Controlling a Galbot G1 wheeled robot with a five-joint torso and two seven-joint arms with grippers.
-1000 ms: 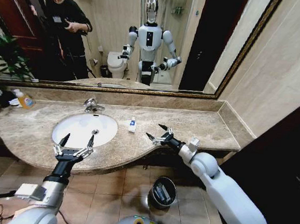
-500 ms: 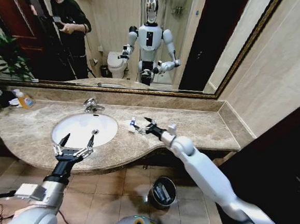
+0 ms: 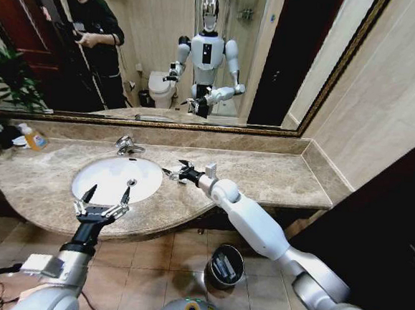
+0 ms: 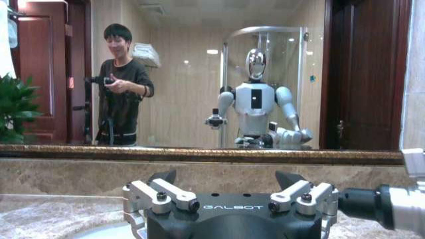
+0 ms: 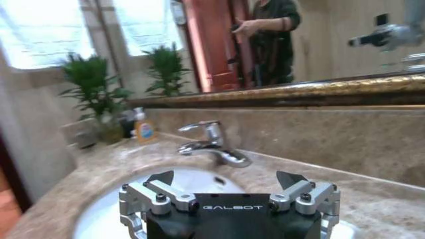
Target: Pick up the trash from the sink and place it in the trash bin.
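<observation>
- At the far left of the counter (image 3: 278,176) in your head view, note an orange-yellow bottle with a blue and white label (image 3: 33,138) beside a potted plant (image 3: 5,81). The right wrist view shows the same bottle (image 5: 143,128) and plant (image 5: 93,92) from nearer.
- The left gripper (image 3: 103,206) hangs over the front edge of the counter, just before the sink (image 3: 116,179). Its fingers are spread wide and grasp nothing. The left wrist view looks over the gripper body (image 4: 232,213) toward the mirror (image 4: 199,74).
- The sink is an oval white basin set in beige marble, with a chrome tap (image 3: 127,146) at its rear rim. In the head view you see no litter on the visible white of the basin.
- The right wrist view shows the tap (image 5: 209,144) side-on with the basin (image 5: 106,219) below it, detail that the head view gives only small.
- The right gripper (image 3: 177,172) is reached across the counter to the sink's right rim, fingers parted. You cannot tell whether any trash lies under it.
- The trash bin (image 3: 225,266) stands on the tiled floor (image 3: 149,258) below the counter's front edge. It is round and dark with a shiny rim; pale litter lies inside.
</observation>
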